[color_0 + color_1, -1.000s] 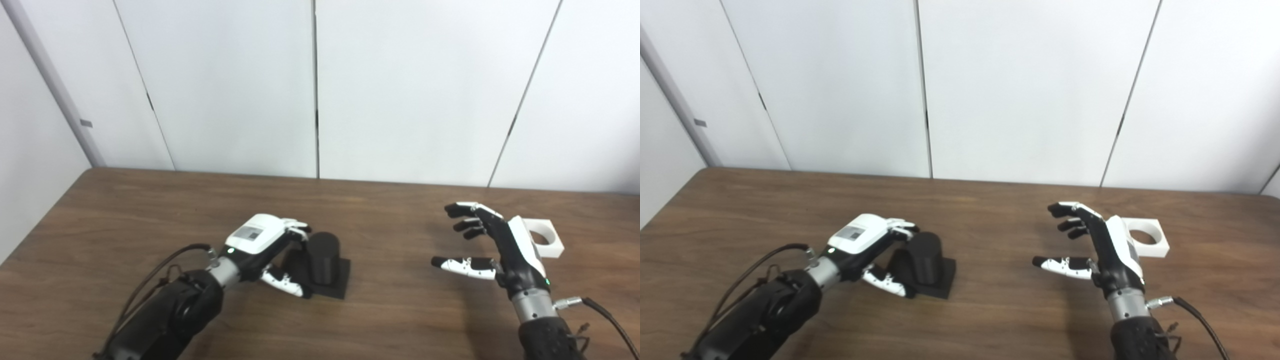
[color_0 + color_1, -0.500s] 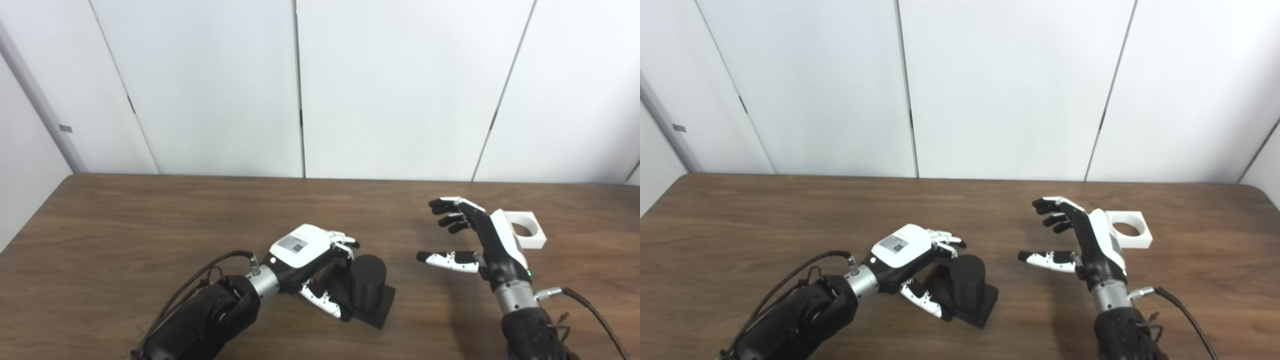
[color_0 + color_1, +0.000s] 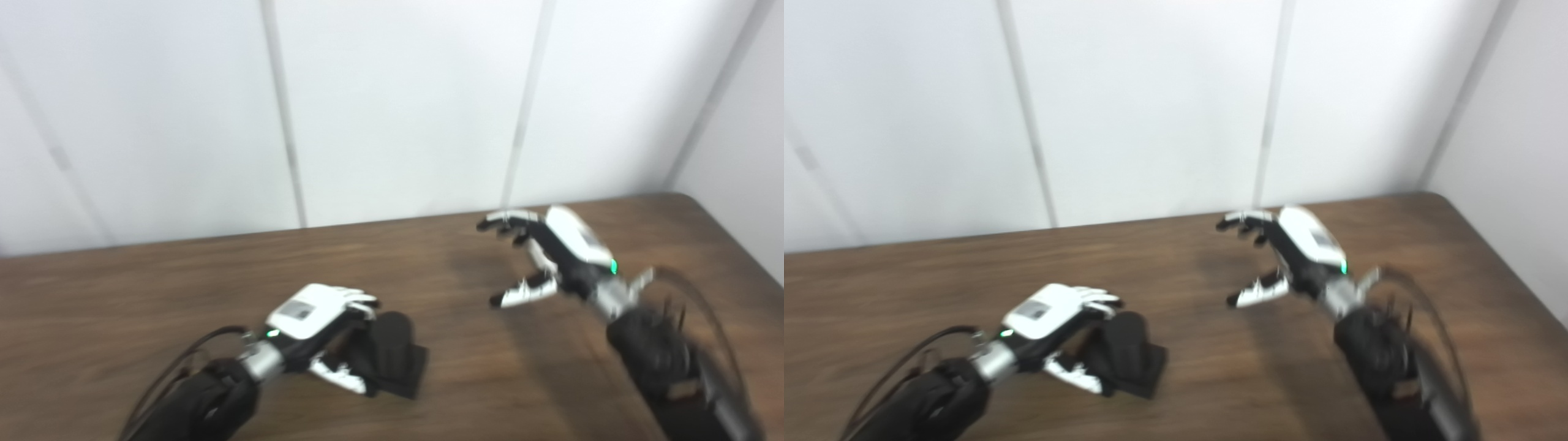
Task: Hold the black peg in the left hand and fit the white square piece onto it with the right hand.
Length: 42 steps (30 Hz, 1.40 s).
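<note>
The black peg (image 3: 392, 343) stands on its square black base (image 3: 409, 375) at the near left of the brown table (image 3: 122, 294). My left hand (image 3: 309, 315) cups the peg from the left, with its fingers (image 3: 361, 300) curled over the top edge and its thumb low at the front. My right hand (image 3: 551, 257) hovers open over the far right of the table, fingers spread and pointing left. The white square piece shows only a bit between the right hand's fingers and thumb; the hand covers the rest. Both views are blurred.
The table's far right corner (image 3: 686, 199) and right edge (image 3: 753, 275) are in view. White wall panels (image 3: 398, 104) rise right behind the table. Dark cables (image 3: 704, 306) loop around the right forearm.
The whole picture has swung, so the camera has moved. The right hand has turned and reached farther back, covering most of the white piece. The left hand stays at the peg.
</note>
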{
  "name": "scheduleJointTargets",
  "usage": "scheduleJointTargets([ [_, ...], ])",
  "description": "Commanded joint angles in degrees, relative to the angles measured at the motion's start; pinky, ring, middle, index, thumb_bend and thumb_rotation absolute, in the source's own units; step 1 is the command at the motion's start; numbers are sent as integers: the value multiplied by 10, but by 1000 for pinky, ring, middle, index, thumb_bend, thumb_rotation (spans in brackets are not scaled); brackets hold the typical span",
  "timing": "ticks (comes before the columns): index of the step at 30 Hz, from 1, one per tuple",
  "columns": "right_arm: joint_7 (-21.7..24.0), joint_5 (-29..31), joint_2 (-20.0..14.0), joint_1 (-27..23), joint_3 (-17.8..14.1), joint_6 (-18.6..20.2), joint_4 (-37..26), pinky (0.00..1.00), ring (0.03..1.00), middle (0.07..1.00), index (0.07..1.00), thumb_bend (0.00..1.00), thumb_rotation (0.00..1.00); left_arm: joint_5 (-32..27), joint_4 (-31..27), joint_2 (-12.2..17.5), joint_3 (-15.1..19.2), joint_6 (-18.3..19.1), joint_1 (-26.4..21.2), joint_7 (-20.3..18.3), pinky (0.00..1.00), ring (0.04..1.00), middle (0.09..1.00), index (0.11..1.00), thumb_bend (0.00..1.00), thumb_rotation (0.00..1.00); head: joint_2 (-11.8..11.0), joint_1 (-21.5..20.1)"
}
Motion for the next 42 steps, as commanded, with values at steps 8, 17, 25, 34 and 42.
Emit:
scheduleJointTargets([
  [8, 126, -90, -93, -111, 39, 52, 27, 748, 844, 855, 769, 845, 151, 33, 62, 41, -14, -22, 29, -13, 818, 852, 843, 491, 524, 67, -31, -64],
  [17, 221, -133, -115, -174, 83, 90, 101, 897, 933, 935, 827, 963, 197, 25, 67, 51, -12, -34, 31, -15, 819, 847, 842, 491, 524, 65, -44, -85],
  [25, 217, -158, -110, -190, 104, 91, 161, 886, 929, 942, 839, 979, 178, 29, 72, 51, -14, -37, 31, -6, 818, 847, 840, 491, 524, 67, -43, -75],
  [34, 188, -159, -90, -192, 120, 83, 219, 882, 921, 929, 846, 990, 195, 30, 54, 51, -16, -30, 36, -13, 816, 844, 840, 491, 524, 67, -39, -68],
  [42, 165, -154, -75, -194, 129, 77, 250, 913, 919, 919, 844, 943, 167, 24, 39, 50, -16, -19, 41, -22, 802, 840, 834, 491, 524, 66, -37, -60],
])
